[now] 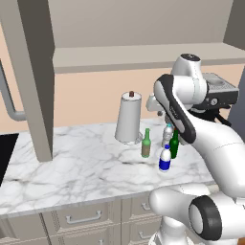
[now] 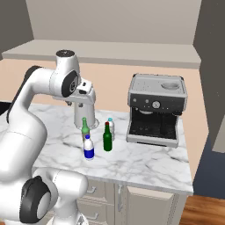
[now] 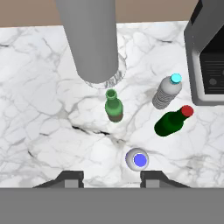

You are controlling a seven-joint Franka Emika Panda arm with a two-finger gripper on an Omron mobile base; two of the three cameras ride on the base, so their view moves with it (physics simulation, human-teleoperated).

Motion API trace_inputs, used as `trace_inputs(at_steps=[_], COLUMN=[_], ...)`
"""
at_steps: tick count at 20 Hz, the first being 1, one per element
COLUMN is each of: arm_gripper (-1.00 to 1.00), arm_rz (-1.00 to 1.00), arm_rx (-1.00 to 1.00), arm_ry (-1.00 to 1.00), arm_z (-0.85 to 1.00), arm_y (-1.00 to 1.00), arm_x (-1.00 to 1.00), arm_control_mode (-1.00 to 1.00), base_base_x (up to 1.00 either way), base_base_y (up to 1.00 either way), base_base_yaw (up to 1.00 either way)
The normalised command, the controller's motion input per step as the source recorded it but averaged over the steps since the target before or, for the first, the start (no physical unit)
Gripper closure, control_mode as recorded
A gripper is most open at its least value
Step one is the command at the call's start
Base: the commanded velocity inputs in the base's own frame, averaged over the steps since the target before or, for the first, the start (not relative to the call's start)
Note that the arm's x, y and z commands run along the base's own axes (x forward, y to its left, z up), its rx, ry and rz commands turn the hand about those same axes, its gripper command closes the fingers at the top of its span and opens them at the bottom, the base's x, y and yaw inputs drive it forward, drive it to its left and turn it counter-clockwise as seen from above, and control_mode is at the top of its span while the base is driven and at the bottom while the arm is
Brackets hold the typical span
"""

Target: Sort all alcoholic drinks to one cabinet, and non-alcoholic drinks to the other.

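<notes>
Four bottles stand close together on the marble counter [image 1: 72, 167]. The alcoholic drinks are an olive-green bottle [image 1: 146, 143] [image 2: 85, 128] [image 3: 113, 106] and a dark green bottle with a red cap [image 1: 174, 143] [image 2: 107, 137] [image 3: 173, 121]. The non-alcoholic drinks are a white bottle with a blue label [image 1: 165, 159] [image 2: 88, 148] [image 3: 137, 159] and a clear bottle with a teal cap [image 1: 168, 133] [image 2: 110, 127] [image 3: 167, 92]. My gripper [image 3: 111, 179] [image 2: 79, 104] hangs high above them, pointing down, open and holding nothing. The blue-capped bottle lies just inside its right fingertip [image 3: 151, 178].
A grey paper towel roll [image 1: 128, 117] [image 3: 92, 39] stands just behind the bottles. A coffee machine [image 2: 156, 110] [image 3: 208, 52] sits to their right. An open upper cabinet door [image 1: 36, 72] hangs at the left, with a shelf [image 1: 143, 55] along the wall above.
</notes>
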Motion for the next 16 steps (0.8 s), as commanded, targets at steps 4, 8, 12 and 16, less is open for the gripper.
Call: trace_inputs(at_steps=[4, 8, 12, 16], arm_gripper=[-1.00, -1.00, -1.00, -1.00], arm_rz=[0.00, 0.00, 0.00, 0.00], arm_rx=[-0.02, 0.00, 0.00, 0.00], arm_ry=[0.00, -0.02, -0.04, -0.02], arm_z=[-0.01, -0.09, -0.11, -0.16], arm_y=[0.00, 0.00, 0.04, 0.08], arm_x=[-0.08, -0.13, -0.17, -0.02], arm_control_mode=[-1.00, -1.00, -1.00, -1.00], base_base_x=[0.00, 0.00, 0.00, 0.00], base_base_y=[0.00, 0.00, 0.00, 0.00], base_base_yaw=[0.00, 0.00, 0.00, 0.00])
